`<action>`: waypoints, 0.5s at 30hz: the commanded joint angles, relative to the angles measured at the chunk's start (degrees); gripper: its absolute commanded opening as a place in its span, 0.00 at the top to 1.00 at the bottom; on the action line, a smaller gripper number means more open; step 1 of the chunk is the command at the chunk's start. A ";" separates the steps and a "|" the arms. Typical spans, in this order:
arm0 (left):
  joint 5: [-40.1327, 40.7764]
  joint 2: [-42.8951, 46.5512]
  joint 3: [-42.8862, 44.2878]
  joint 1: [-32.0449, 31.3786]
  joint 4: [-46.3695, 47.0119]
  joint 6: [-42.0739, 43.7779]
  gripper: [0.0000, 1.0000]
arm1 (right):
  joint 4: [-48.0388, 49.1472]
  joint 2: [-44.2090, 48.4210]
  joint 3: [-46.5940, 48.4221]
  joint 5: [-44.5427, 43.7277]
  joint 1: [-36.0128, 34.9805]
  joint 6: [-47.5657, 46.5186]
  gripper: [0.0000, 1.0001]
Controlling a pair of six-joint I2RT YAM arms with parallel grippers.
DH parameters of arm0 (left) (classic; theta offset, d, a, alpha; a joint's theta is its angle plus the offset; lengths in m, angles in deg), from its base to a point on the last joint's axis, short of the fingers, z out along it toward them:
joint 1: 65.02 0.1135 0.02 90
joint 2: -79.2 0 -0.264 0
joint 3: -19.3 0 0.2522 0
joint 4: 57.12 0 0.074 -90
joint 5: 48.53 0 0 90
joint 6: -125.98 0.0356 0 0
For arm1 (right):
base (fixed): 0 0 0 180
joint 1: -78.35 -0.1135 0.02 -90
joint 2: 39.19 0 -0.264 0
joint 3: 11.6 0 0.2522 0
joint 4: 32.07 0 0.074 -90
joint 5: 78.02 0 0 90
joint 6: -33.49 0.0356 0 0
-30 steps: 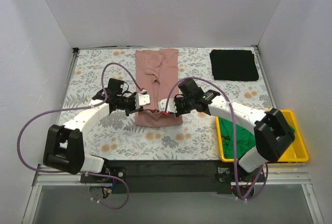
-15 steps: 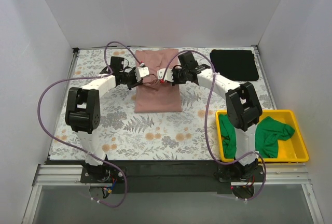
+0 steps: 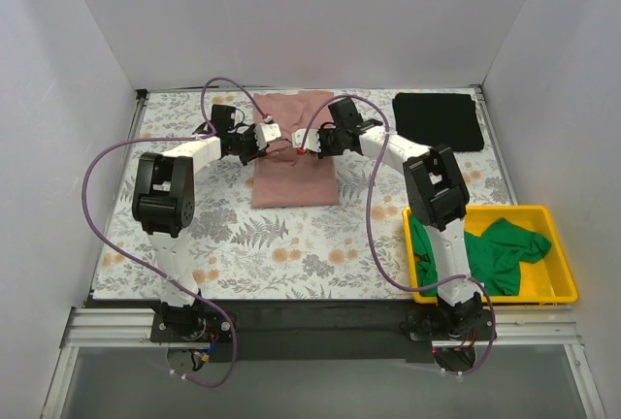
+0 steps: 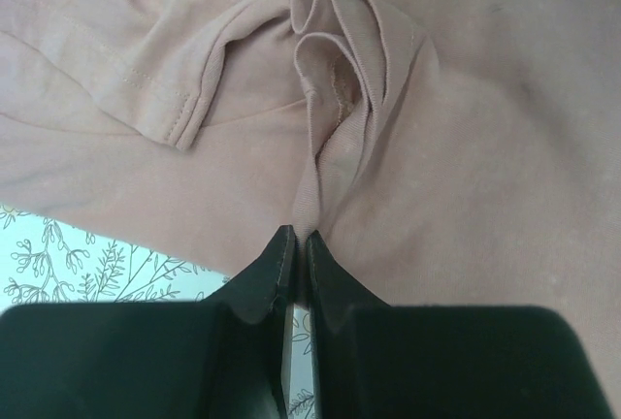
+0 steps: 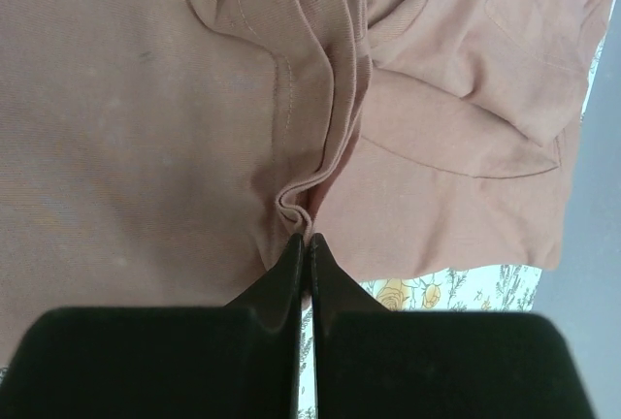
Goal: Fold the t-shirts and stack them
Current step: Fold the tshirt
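Observation:
The dusty pink t-shirt (image 3: pixel 294 162) lies lengthwise at the table's middle back, its near part carried over toward the far end. My left gripper (image 3: pixel 275 136) is shut on a pinched fold of the pink cloth (image 4: pixel 309 201). My right gripper (image 3: pixel 300 141) is shut on a bunched edge of the same shirt (image 5: pixel 306 204). The two grippers sit close together over the shirt. A folded black t-shirt (image 3: pixel 438 120) rests at the back right. The bright green t-shirt (image 3: pixel 495 249) lies crumpled in the yellow bin.
The yellow bin (image 3: pixel 561 286) stands at the front right, beside the right arm's base. A floral covering (image 3: pixel 291 254) spreads over the table. White walls close in the back and both sides.
Both arms have carried the shirt's near edge from the table's front-middle toward the back, folding it over itself. The grippers stayed shut on the cloth and kept about the same distance apart.

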 commanded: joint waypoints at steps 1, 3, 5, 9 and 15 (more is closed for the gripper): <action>1.81 1.41 1.60 0.18 2.06 -0.11 1.00 | 2.95 0.55 3.08 0.99 -0.06 -1.79 0.99; 1.99 2.02 1.24 0.27 2.15 -0.46 1.00 | 3.22 0.63 3.00 0.81 -0.15 -1.79 0.99; 2.51 1.94 1.33 0.18 2.32 -0.73 0.99 | 3.66 0.37 2.91 -0.15 -0.24 -2.05 0.91; 5.59 1.06 3.78 0.18 2.15 -2.65 0.71 | 3.83 1.07 3.17 -2.88 -0.24 -0.74 0.45; -1.32 7.90 2.15 5.36 -2.06 -6.62 0.66 | 2.96 11.87 -1.20 -1.31 0.29 1.63 0.42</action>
